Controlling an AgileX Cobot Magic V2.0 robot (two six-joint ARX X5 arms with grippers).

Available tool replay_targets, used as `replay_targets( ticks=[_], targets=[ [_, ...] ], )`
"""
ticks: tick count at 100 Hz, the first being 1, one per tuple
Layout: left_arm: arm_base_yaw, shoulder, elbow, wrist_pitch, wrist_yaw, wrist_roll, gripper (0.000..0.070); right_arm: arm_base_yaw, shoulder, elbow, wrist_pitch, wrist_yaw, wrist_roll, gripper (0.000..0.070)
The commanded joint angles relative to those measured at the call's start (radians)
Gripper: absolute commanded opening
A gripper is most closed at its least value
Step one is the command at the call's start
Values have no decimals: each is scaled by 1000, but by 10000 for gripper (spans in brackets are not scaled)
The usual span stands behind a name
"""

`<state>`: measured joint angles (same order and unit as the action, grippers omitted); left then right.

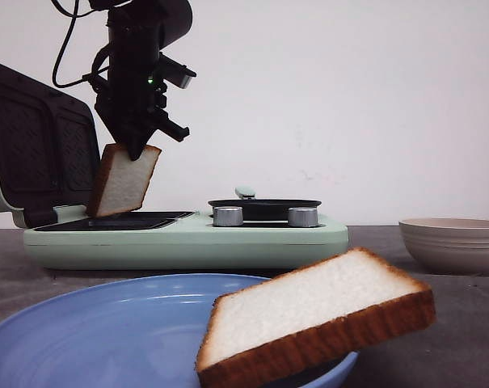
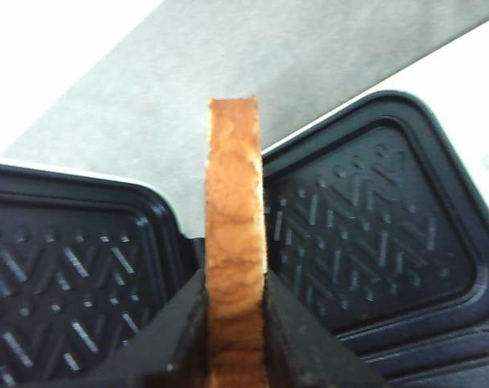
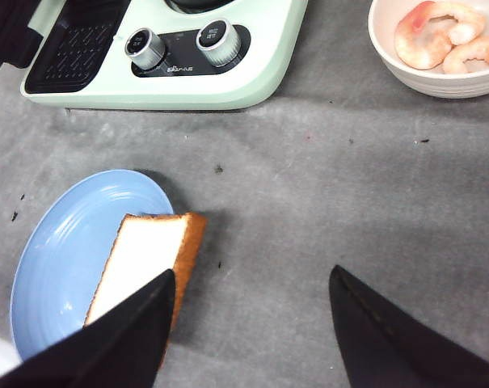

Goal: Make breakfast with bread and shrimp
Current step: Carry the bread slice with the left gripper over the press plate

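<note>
Left gripper (image 1: pixel 136 149) clamps bread slice (image 1: pixel 123 179) by crust edge, over grill plate (image 1: pixel 115 221); soft, light, squashes easily. Right gripper (image 3: pixel 248 311) spread wide, holding nothing.

mint-green breakfast maker (image 1: pixel 187 241), lid open | blue plate (image 1: pixel 107 331) | beige bowl (image 1: pixel 454 242) | grey table (image 3: pixel 325 202)

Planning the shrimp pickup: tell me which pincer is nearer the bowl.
Right. The right pincer hangs open over the gray table, with the bowl of shrimp ahead. The left pincer holds bread over the sandwich maker, farther off.
</note>
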<state>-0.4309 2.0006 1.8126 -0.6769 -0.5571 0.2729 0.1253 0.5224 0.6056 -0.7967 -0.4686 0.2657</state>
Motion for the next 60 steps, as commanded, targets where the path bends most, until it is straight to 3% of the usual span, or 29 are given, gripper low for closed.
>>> replay_targets(
  ticks=[1, 34, 60],
  targets=[
    [-5, 29, 27, 11, -53, 8, 4, 3, 5, 15, 10, -2, -12, 377],
    [-8, 29, 27, -2, -83, -31, 4, 3, 5, 15, 10, -2, -12, 377],
    [-19, 29, 27, 18, -32, -64, 4, 3, 5, 15, 10, -3, -12, 377]
  ],
)
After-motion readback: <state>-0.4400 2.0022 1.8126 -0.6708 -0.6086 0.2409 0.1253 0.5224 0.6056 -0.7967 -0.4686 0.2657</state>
